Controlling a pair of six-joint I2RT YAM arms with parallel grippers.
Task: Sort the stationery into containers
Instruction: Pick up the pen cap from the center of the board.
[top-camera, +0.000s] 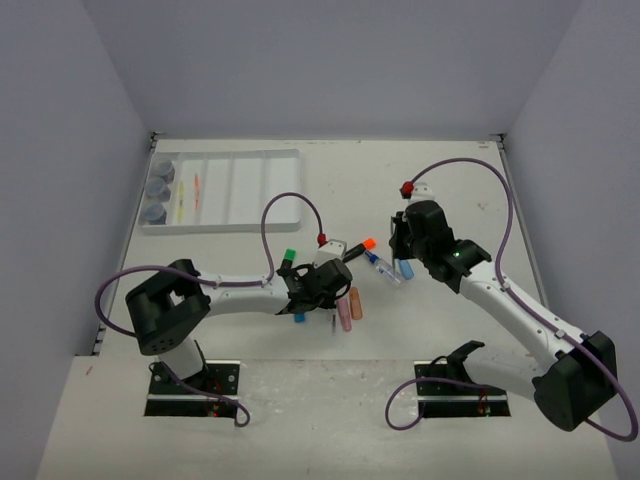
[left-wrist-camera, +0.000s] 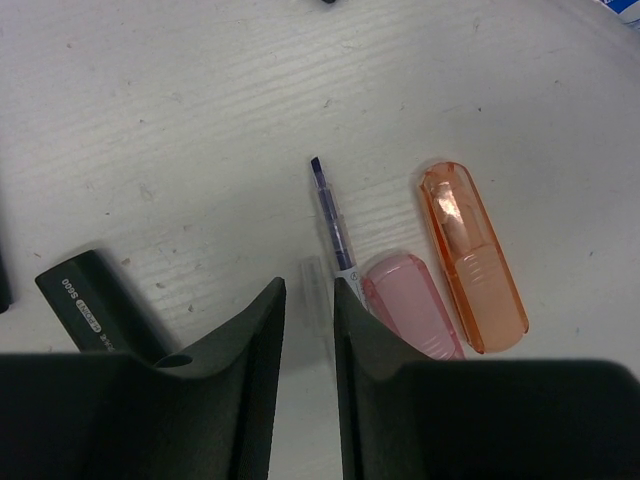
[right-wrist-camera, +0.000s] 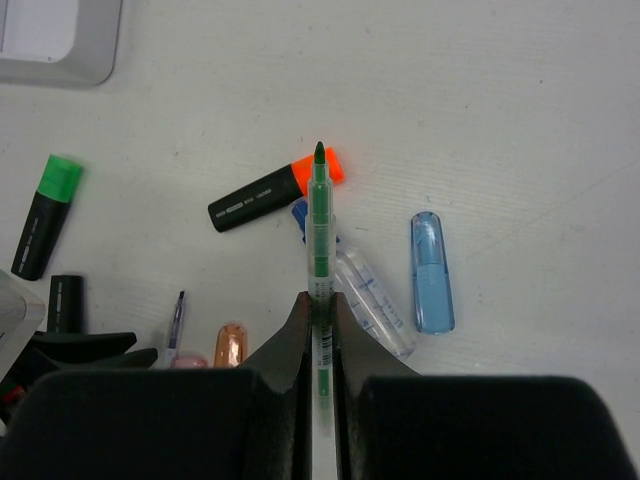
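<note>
right fingers (right-wrist-camera: 320, 300): clenched on a thin green pen (right-wrist-camera: 319, 225); pen sticks out forward past the tips, lifted over the middle of the table (top-camera: 450, 170)
left fingers (left-wrist-camera: 310, 290): low on the table, narrow gap, closing; clear end of a purple-tipped pen (left-wrist-camera: 333, 225) lies in the gap, neither finger visibly pressing it
beside left fingers: pink eraser (left-wrist-camera: 410, 310) touching the purple-tipped pen's side, orange eraser (left-wrist-camera: 472, 255) just beside the pink one; black highlighter barrel (left-wrist-camera: 95, 305) flat on the other side
under right fingers: orange-capped highlighter (right-wrist-camera: 275, 188), clear tube with blue cap (right-wrist-camera: 365, 290), blue eraser (right-wrist-camera: 432, 270), all flat on the table
further toward left edge: green-capped highlighter (right-wrist-camera: 45, 215)
tray (top-camera: 250, 190): white, near far left corner of the table; three grey-blue pots (top-camera: 158, 187) in the compartment nearest the left edge, thin pens (top-camera: 182, 205) in the next, other compartments bare
</note>
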